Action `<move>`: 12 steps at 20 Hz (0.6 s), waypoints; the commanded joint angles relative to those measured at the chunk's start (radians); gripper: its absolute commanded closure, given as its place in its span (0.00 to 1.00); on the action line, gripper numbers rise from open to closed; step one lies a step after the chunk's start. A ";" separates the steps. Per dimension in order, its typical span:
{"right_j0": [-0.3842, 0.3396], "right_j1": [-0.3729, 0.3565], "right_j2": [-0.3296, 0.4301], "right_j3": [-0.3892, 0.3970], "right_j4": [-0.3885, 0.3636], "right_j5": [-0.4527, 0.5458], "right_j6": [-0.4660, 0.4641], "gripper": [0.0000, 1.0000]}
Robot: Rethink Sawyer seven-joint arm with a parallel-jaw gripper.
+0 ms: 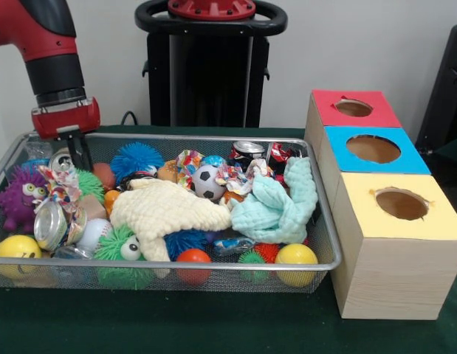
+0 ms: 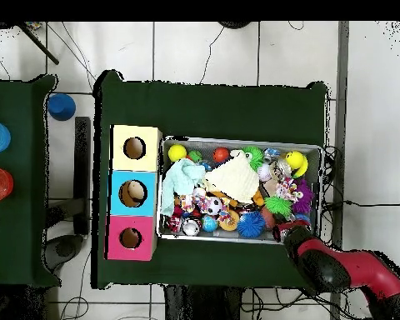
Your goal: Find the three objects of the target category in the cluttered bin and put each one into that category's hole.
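Gripper (image 1: pixel 79 153) is reaching down into the far left corner of the wire basket (image 1: pixel 213 266), beside a crushed can (image 1: pixel 60 161); its fingers are closed, and nothing is seen lifted. Working from the near edge of the front view, a yellow ball (image 1: pixel 296 256), an orange ball (image 1: pixel 193 257) and a green fuzzy toy with an eye (image 1: pixel 119 247) are lying along the front wall, with a yellow smiley ball (image 1: pixel 16 248) sitting in the near left corner. Behind them, a cream cloth (image 1: pixel 167 209) is spreading across the middle and a pale green cloth (image 1: pixel 280 204) is lying to its right, touching it. A silver can (image 1: pixel 50 225) is resting tilted at the left, near a purple monster toy (image 1: pixel 18 198). Further back, a small football (image 1: pixel 207 181) and a blue spiky ball (image 1: pixel 136 159) are showing among the clutter. Just beside the basket on the right, three boxes are standing in a row: yellow box (image 1: pixel 400 206) nearest, blue box (image 1: pixel 373 150) next, red box (image 1: pixel 353 108) farthest, each with a round hole on top.
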 commanded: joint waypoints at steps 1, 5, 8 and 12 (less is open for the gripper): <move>0.000 -0.034 0.020 -0.058 -0.008 0.063 -0.240 1.00; -0.004 -0.024 0.017 -0.049 0.000 0.052 -0.213 0.00; 0.001 -0.026 0.008 -0.053 0.010 0.067 -0.205 0.00; -0.004 -0.020 0.012 -0.059 0.020 0.079 -0.220 0.00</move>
